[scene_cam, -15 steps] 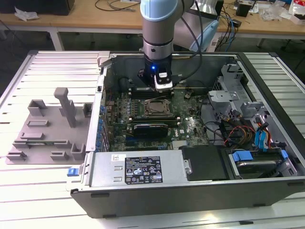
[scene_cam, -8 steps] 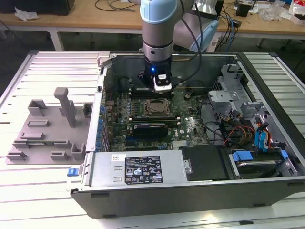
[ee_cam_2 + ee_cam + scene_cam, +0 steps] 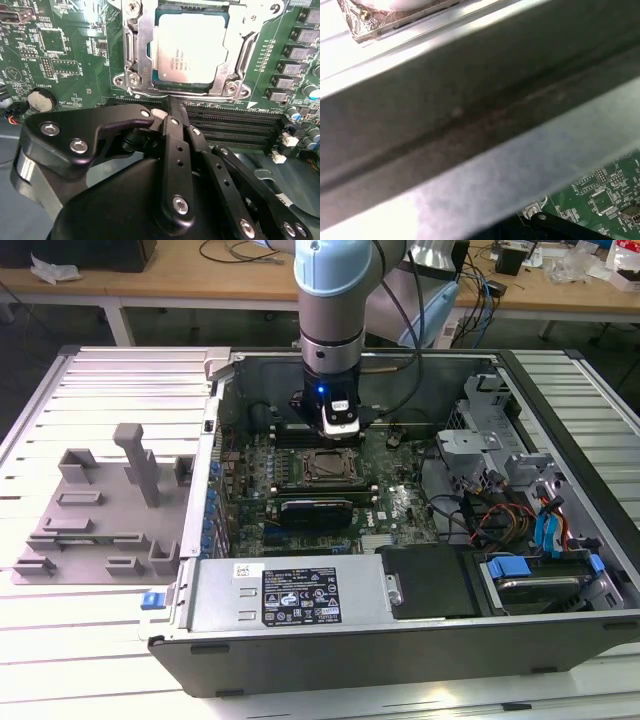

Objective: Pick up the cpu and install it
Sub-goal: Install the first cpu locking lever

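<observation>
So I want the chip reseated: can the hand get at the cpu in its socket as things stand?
Probably yes. The cpu lies uncovered in the socket frame, nothing on top, and the hand hangs right by it over the motherboard.

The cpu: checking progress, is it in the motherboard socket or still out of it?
In. The cpu lies flat inside the socket frame in the second wrist view, with nothing holding it.

Fingertips of gripper hidden behind own linkage in second wrist view; socket frame cut off by picture edge.
</observation>
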`<move>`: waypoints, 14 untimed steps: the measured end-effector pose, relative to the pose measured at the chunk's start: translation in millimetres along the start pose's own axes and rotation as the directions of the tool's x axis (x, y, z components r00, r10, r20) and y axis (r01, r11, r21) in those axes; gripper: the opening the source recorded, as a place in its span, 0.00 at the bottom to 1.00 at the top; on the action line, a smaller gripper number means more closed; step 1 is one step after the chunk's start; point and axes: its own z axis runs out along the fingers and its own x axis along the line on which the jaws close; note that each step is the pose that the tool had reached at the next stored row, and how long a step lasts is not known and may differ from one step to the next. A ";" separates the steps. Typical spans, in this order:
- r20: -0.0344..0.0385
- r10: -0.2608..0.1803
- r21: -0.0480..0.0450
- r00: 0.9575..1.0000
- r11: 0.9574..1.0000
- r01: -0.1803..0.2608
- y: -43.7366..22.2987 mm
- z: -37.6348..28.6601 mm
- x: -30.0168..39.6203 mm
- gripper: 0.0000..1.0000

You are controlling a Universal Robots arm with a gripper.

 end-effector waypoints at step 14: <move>-0.004 0.001 -0.010 1.000 1.000 -0.001 4.1 -22.5 -0.6 0.11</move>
